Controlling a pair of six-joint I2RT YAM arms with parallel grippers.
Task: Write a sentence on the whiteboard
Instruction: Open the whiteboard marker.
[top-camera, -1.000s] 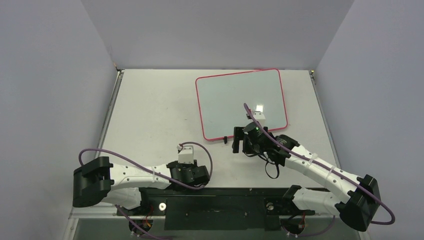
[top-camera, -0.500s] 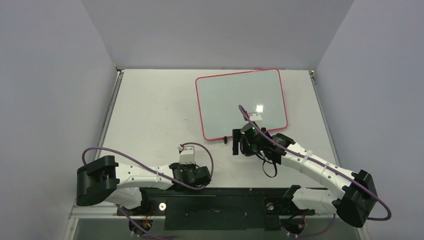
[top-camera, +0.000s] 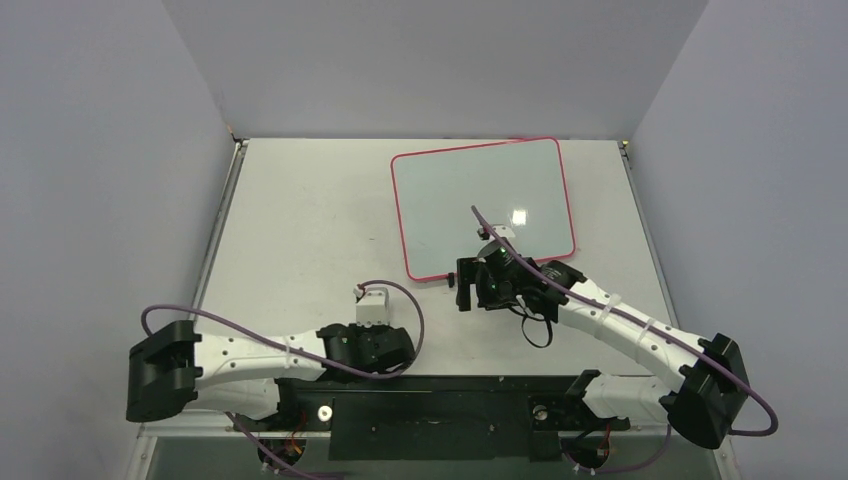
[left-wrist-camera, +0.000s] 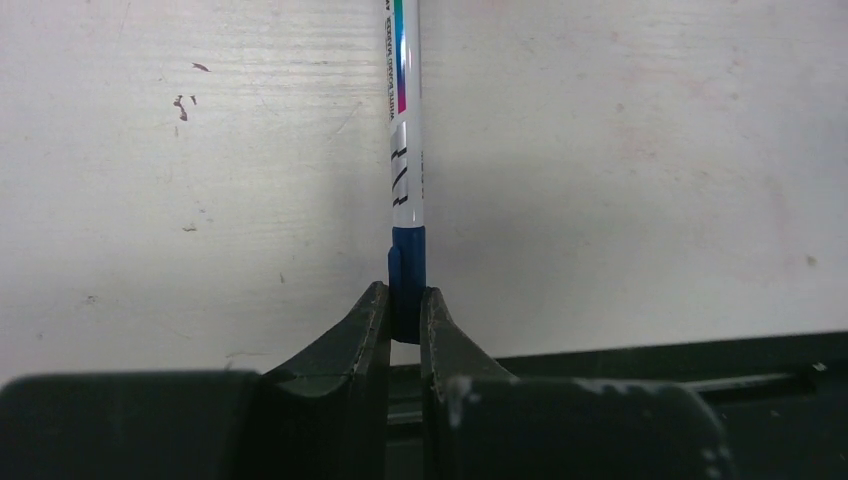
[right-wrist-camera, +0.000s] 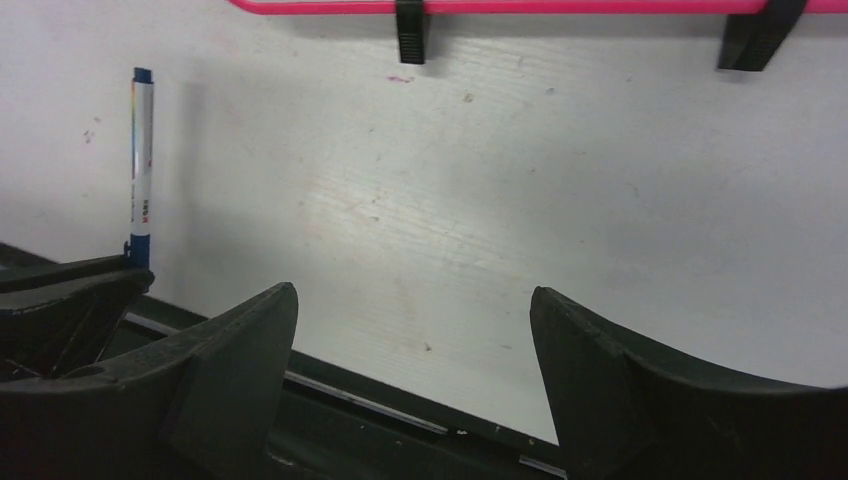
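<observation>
The whiteboard (top-camera: 480, 205) lies flat on the far right part of the table (top-camera: 300, 220), its pink rim all round and a bright glare spot well back from its near edge. From above we see most of its outline. The right wrist view gives us only a strip of the rim (right-wrist-camera: 560, 6) and two black clips (right-wrist-camera: 409, 30) on it.

Just short of that near edge hangs the right gripper (top-camera: 465, 285), its jaws spread wide over bare table in its own camera (right-wrist-camera: 412, 300).

The marker (left-wrist-camera: 404, 150) is something we cannot make out from above. The left wrist view shows its white barrel with a coloured stripe, and the left gripper (left-wrist-camera: 405, 300) pinches its blue end. The right wrist view catches it too (right-wrist-camera: 140, 160), at far left.

The table top is white and scuffed, with a black rail (top-camera: 430, 400) along the near edge and pale grey walls (top-camera: 100, 150) around.

Since a second ago the left arm's elbow has swung leftward and its gripper (top-camera: 365, 345) has stayed about where it was. The right gripper has moved only slightly. The board has not moved.
</observation>
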